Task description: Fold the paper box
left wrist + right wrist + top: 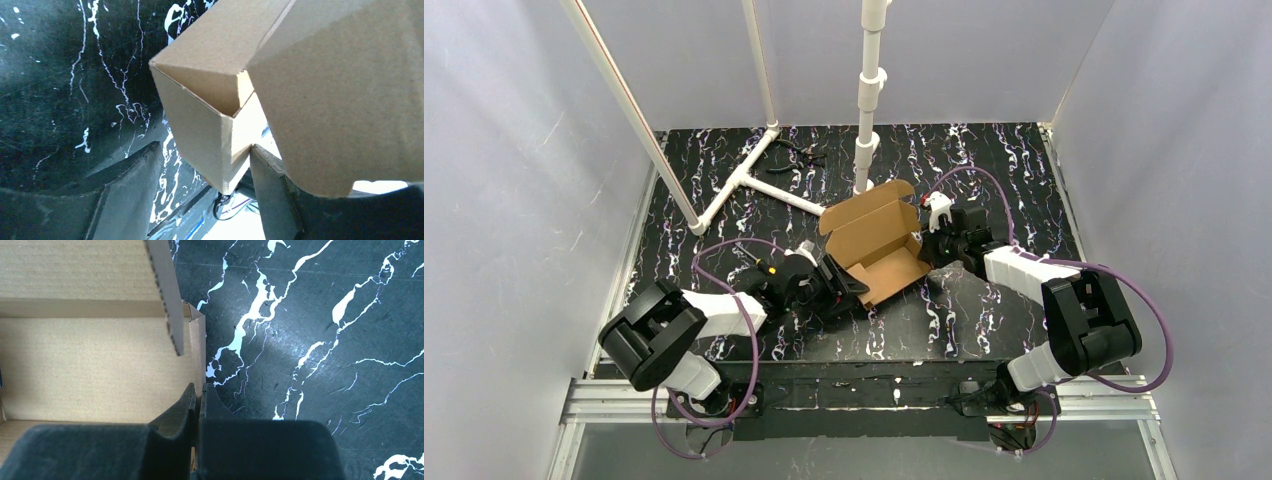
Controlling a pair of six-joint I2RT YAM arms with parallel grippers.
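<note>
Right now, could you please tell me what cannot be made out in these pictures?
Left wrist view: a flap, cut by the frame, hides the inside of the box.
Right wrist view: the right pincer covers the wall it pinches.
Top view: the tips of the left pincer are too small to see.

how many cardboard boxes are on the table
1: the plain brown corrugated cardboard box, lid open, sits near the middle of the black marbled table. No other box shows in any view.
</note>
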